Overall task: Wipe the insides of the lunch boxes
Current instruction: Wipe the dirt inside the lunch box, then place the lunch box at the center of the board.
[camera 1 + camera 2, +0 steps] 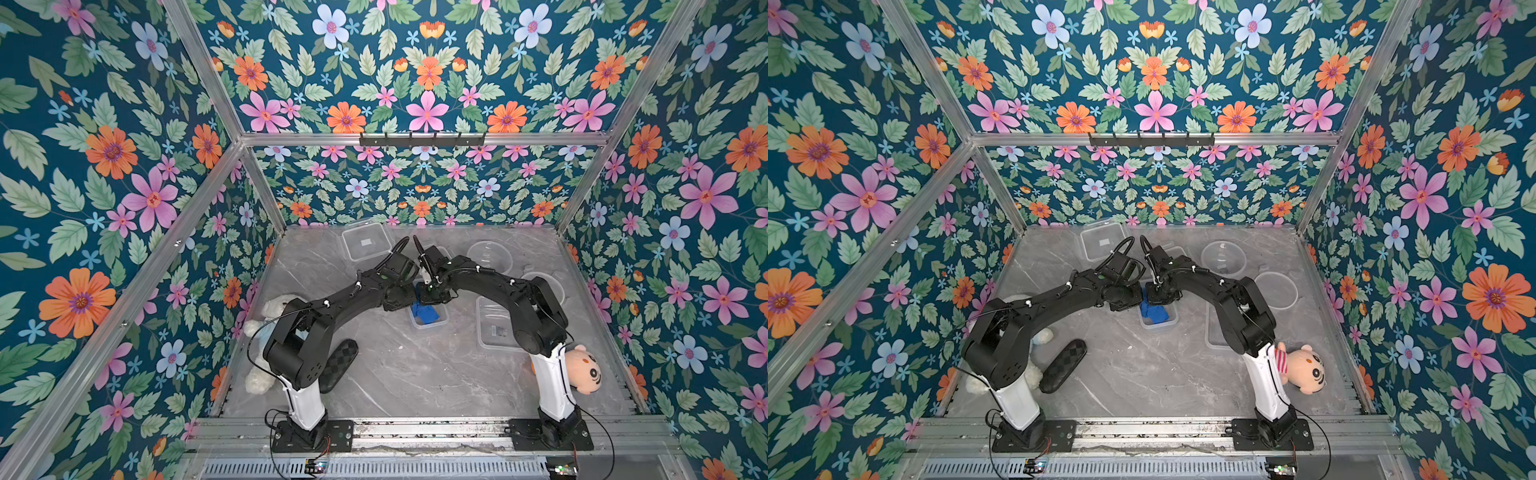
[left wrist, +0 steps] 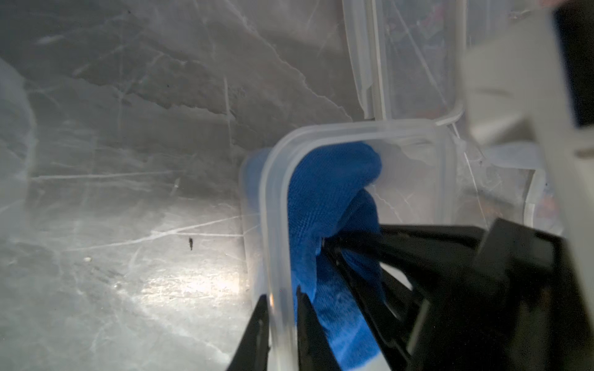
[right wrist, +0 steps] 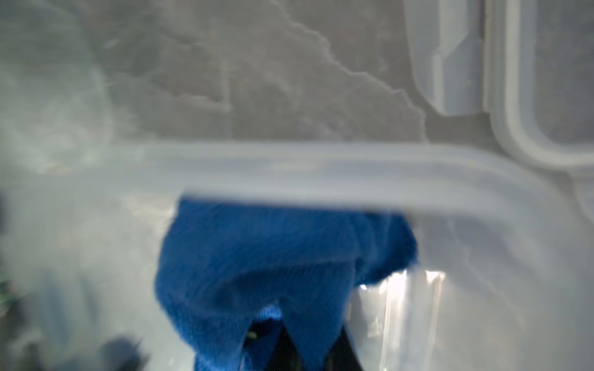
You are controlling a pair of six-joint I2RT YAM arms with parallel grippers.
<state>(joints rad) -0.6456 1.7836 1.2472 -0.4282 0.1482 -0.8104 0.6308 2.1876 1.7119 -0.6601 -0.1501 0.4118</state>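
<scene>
The small rectangular lunch box (image 1: 430,325) stands mid-table with a blue cloth (image 1: 424,313) bunched inside. In the left wrist view my left gripper (image 2: 281,297) straddles the box's wall (image 2: 273,199), one finger outside and one inside. My right gripper (image 3: 308,353) reaches down into the box and is shut on the cloth (image 3: 273,257), which lies against the box's wall (image 3: 321,173). The large square lunch box's lid lies at the back. The round lunch box (image 1: 489,255) is at the back right.
A clear rectangular lunch box stands right of the small box and a round lid (image 1: 544,286) beyond it. A white plush bear (image 1: 266,324) and a black checkered object (image 1: 338,365) lie by the left arm. An orange-faced plush (image 1: 584,370) sits by the right arm.
</scene>
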